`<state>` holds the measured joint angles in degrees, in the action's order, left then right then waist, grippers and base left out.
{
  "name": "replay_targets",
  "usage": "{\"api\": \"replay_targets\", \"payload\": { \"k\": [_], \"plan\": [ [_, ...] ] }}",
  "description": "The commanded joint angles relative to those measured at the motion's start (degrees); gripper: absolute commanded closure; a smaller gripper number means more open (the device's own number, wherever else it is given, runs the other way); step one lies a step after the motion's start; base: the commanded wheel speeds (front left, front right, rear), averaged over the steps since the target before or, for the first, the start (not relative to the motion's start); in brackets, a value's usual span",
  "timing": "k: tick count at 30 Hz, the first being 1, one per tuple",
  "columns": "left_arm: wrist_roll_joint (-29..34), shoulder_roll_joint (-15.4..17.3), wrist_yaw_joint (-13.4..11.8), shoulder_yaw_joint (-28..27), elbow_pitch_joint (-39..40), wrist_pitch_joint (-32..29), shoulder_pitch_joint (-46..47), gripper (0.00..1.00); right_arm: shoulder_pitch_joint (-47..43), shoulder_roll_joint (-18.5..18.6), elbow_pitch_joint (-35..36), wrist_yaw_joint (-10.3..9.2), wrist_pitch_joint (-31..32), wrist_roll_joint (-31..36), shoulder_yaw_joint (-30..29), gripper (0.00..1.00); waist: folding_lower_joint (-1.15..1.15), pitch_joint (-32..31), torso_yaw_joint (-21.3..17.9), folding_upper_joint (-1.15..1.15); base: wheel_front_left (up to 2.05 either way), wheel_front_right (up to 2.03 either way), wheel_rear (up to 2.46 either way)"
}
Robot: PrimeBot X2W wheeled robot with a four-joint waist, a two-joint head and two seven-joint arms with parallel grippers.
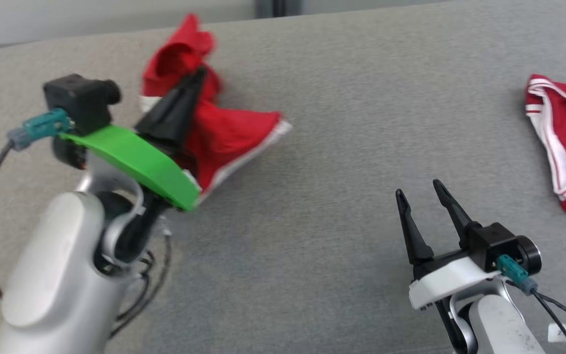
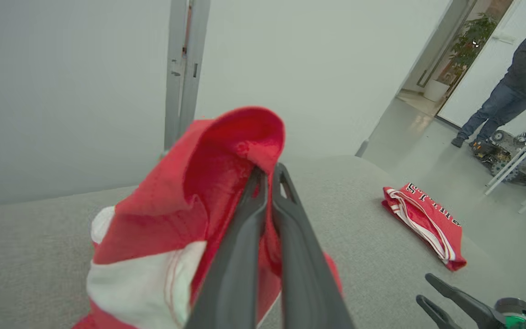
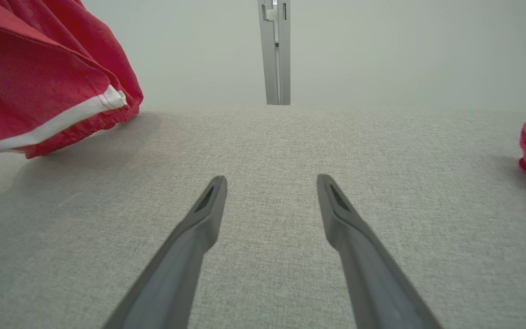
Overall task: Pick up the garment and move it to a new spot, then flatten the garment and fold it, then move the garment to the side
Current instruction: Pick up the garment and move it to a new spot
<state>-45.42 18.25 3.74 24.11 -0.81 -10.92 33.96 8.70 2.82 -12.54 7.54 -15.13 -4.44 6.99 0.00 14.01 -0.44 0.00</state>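
Head view first: the grey fabric surface point(image 1: 322, 231) runs edge to edge, with a strip of pale wall point(image 1: 91, 19) along the top. Upper left, the left gripper point(image 1: 198, 74) is pinched shut on the red garment point(image 1: 234, 132), which is bunched up around its tips. Lower right, the right gripper point(image 1: 418, 188) has its fingers spread wide and nothing in them. A second garment point(image 1: 565, 142), red with white trim, lies by the right edge, well apart.

Left wrist view: fingers pressed together, and the red cloth draped over them blocks most of the middle. Behind is plain wall and a grey post point(image 2: 183, 68). Far right there's a plant point(image 2: 470, 41) and a person point(image 2: 514, 87) standing on the floor point(image 2: 427, 151).

Right wrist view: open fingers over bare surface. The garment hangs upper left; can't tell if its hem touches down.
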Motion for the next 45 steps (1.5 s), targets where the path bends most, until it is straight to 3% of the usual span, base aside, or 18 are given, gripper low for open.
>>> {"api": "replay_targets", "payload": {
  "k": [1, 8, 15, 20, 26, 31, 38, 39, 40, 41, 45],
  "plan": [
    [-0.7, -0.9, -1.1, 0.8, 3.7, -1.1, -1.4, 1.00, -0.9, 0.1, 0.2, -0.11, 0.0, -0.7, 0.0, 0.00, 0.00, -3.2, -6.8, 0.00, 0.00, 0.00, 0.00],
    [-6.7, -7.9, -4.6, 6.5, 18.4, -7.4, -4.1, 1.00, -1.5, 0.1, 1.0, -0.11, 0.0, -2.4, -0.3, 0.00, 0.00, -2.5, -13.8, 0.00, 0.00, 0.00, 0.00],
    [-10.3, -10.5, -8.1, 8.8, 19.8, -9.6, -8.2, 1.00, -2.7, 0.1, 1.7, -0.11, 0.0, -3.9, -0.8, 0.00, 0.00, -1.3, -19.3, 0.00, 0.00, 0.00, 0.00],
    [-9.3, -8.6, -10.4, 3.3, 11.3, -6.0, -9.3, 1.00, -3.4, 0.1, 2.1, -0.11, 0.0, -4.4, -1.1, 0.00, 0.00, 0.4, -20.7, 0.00, 0.00, 0.00, 0.00],
    [-10.3, -6.3, -11.1, -4.1, -3.4, -1.3, -6.9, 1.00, -2.7, 0.1, 2.3, -0.11, 0.0, -4.3, -0.8, 0.00, 0.00, 2.4, -20.6, 0.00, 0.00, 0.00, 0.00],
    [-8.9, -3.4, -10.7, -8.0, -15.5, 2.5, -4.0, 1.00, -1.8, 0.1, 2.4, -0.11, 0.0, -3.5, -0.6, 0.00, 0.00, 3.2, -19.6, 0.00, 0.00, 0.00, 0.00],
    [-6.9, -0.9, -7.7, -8.8, -29.3, 6.8, -0.9, 1.00, -1.4, 0.1, 1.9, -0.11, 0.0, -2.5, -1.0, 0.00, 0.00, 2.8, -17.8, 0.00, 0.00, 0.00, 0.00],
    [-6.5, -0.8, -6.8, -8.6, -31.5, 7.6, -0.6, 0.67, -1.5, 0.1, 1.7, -0.11, 0.0, -2.3, -1.1, 0.00, 0.00, 2.5, -17.5, 0.00, 0.00, 0.00, 0.00],
    [-5.4, -0.4, -6.2, -8.0, -32.5, 8.6, -0.2, 0.16, -1.6, 0.1, 1.6, -0.11, 0.0, -2.3, -1.1, 0.00, 0.00, 2.4, -17.3, 0.00, 0.00, 0.00, 0.00],
    [-4.8, -0.3, -5.7, -7.5, -33.9, 9.6, 0.0, 0.00, -1.6, 0.1, 1.5, -0.11, 0.0, -2.1, -1.2, 0.00, 0.00, 2.0, -16.9, 0.00, 0.00, 0.00, 0.00],
    [-1.0, -0.6, -4.8, -5.0, -37.1, 14.8, -0.9, 0.00, -2.3, 0.1, 1.5, -0.11, 0.0, -1.5, -1.5, 0.00, 0.00, 0.1, -15.7, 0.00, 0.00, 0.00, 0.00]
  ]
}}
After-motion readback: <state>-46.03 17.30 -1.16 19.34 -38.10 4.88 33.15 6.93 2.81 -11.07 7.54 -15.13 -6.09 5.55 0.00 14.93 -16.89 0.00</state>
